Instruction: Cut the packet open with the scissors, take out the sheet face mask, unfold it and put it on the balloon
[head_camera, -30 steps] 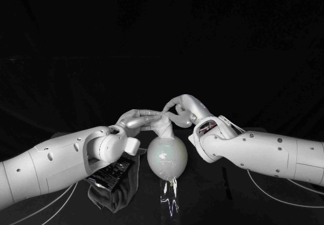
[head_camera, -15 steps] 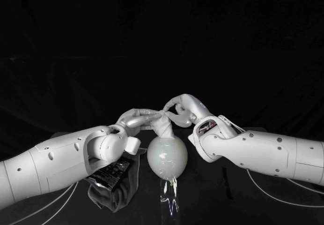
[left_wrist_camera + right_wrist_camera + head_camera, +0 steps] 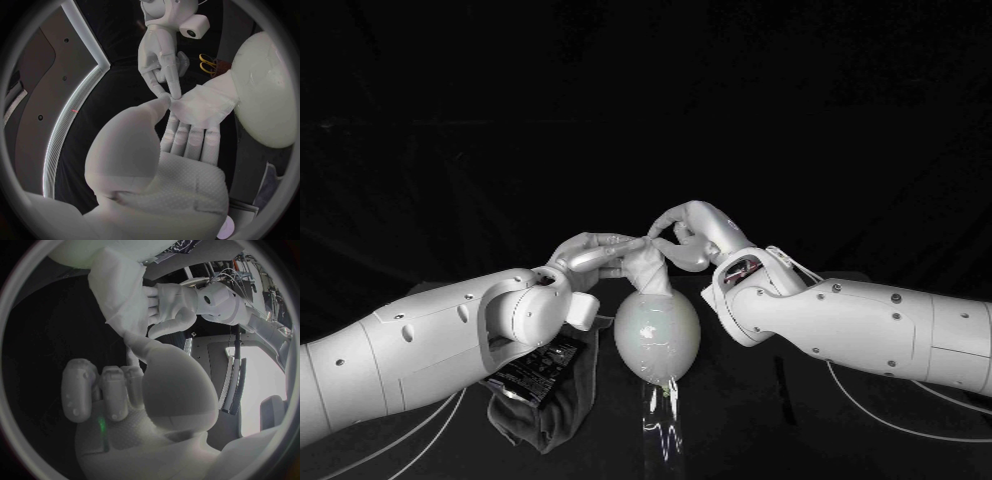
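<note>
left hand (image 3: 596, 255): pinching one edge of the sheet mask (image 3: 648, 266) between thumb and fingers; in the left wrist view the mask is lying over the fingertips (image 3: 187, 137) with the thumb pressing at its edge.
right hand (image 3: 687, 236): pinching the same edge of the mask with thumb and one finger, the other fingers curling in towards the palm.
sheet mask: hanging bunched between the two hands, off the table (image 3: 747, 430), its lower part touching the far end of the balloon (image 3: 656, 335); not spreading flat.
balloon: pale, held up off the table on a clear stand around the middle, its long axis running towards the near edge, directly under the hands.
packet (image 3: 538, 368): black, lying towards the near left corner of the table, just beside the balloon, resting on a dark cloth (image 3: 531, 420), partly hiding under the left arm.
scissors (image 3: 209, 62): yellow handles showing in the left wrist view, lying on the table near the balloon, apart from both hands.
</note>
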Controlling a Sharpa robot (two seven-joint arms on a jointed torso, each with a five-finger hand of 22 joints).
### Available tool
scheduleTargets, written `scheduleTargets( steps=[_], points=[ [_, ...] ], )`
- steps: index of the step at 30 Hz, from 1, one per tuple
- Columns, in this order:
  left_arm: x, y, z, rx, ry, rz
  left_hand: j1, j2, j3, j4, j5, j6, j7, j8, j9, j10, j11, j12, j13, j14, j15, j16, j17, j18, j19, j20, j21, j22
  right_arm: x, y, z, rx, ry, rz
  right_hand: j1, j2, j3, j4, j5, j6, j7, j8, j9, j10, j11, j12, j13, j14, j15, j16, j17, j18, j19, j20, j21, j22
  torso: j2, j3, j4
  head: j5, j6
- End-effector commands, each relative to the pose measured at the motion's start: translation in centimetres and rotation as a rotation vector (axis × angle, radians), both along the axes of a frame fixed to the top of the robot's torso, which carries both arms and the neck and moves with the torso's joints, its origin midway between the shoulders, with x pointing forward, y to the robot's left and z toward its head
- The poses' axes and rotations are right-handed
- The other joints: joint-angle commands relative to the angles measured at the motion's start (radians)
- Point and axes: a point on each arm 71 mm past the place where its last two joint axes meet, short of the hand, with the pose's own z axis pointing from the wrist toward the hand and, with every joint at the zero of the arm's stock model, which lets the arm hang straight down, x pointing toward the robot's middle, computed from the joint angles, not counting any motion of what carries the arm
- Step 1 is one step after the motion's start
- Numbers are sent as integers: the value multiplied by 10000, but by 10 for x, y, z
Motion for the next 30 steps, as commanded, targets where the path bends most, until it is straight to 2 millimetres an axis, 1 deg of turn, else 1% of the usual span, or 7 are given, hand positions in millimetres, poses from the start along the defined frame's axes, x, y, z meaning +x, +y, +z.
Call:
scheduleTargets(
  steps=[1,8,13,18,20,23,30],
  points=[
    [0,-1,1,14,13,70,-146,-57,-119,104,-6,-58,-26,-71,-10,-29,45,-21,19,-63,3,-55,21,147,-7,65,-83,-11,-1,2,0,-85,-15,149,-80,24,55,-10,64,20,30,24,15,1064,-60,31,2603,1045,-77,57,2633,-39,215,-49,24,2094,-2,-2,1,7,-14],
    [1,-2,1,14,-12,99,-192,-94,-180,173,-6,-46,-42,-79,-11,-23,35,-12,24,-75,2,-62,37,147,-19,77,-111,-12,0,4,0,-136,56,189,-80,24,55,-10,64,20,30,24,15,1064,-60,31,2603,1045,-77,57,2633,-39,215,-49,24,2094,3,-7,3,9,-20],
    [1,-3,1,0,-47,127,-128,-75,-171,176,-4,2,-82,-61,-1,-13,12,-4,26,-91,-5,-72,48,147,-28,83,-134,-11,0,5,-1,-183,117,223,-80,24,55,-10,64,20,30,24,15,1064,-60,31,2603,1045,-77,57,2633,-39,215,-49,24,2094,6,-4,5,10,-27],
    [1,-3,2,-30,-123,196,21,15,-102,164,-3,82,-133,-31,15,-6,-17,-2,25,-111,-19,-84,67,149,-33,88,-163,-9,0,7,-2,-238,184,248,-92,21,75,-21,64,14,28,41,29,1067,-63,39,2607,1045,-80,57,2633,-42,222,-52,39,2098,-1,-3,5,10,-37],
    [2,-3,2,-51,-157,214,117,90,-39,155,-3,158,-177,5,32,13,-41,4,25,-127,-27,-94,78,146,-46,92,-187,-10,1,7,-2,-267,201,251,-92,21,75,-21,64,14,28,41,29,1067,-63,39,2607,1045,-80,57,2633,-42,222,-52,39,2098,-1,-4,6,6,-35],
    [2,-3,2,-77,-187,233,141,124,-15,167,-3,195,-194,22,40,26,-50,8,25,-141,-29,-103,84,138,-72,101,-211,-14,1,8,-2,-306,214,249,-92,21,75,-21,64,14,28,41,29,1067,-63,39,2607,1045,-80,57,2633,-42,222,-52,39,2098,2,-3,12,3,-41],
    [2,-4,3,-152,-231,242,59,275,15,369,-4,360,-268,100,80,93,-90,20,26,-180,-37,-132,118,129,-181,129,-315,-13,2,8,-2,-382,232,219,-92,21,75,-21,64,14,28,41,29,1067,-63,39,2607,1045,-80,57,2633,-42,222,-52,39,2098,2,-7,7,6,-40]
  ],
)
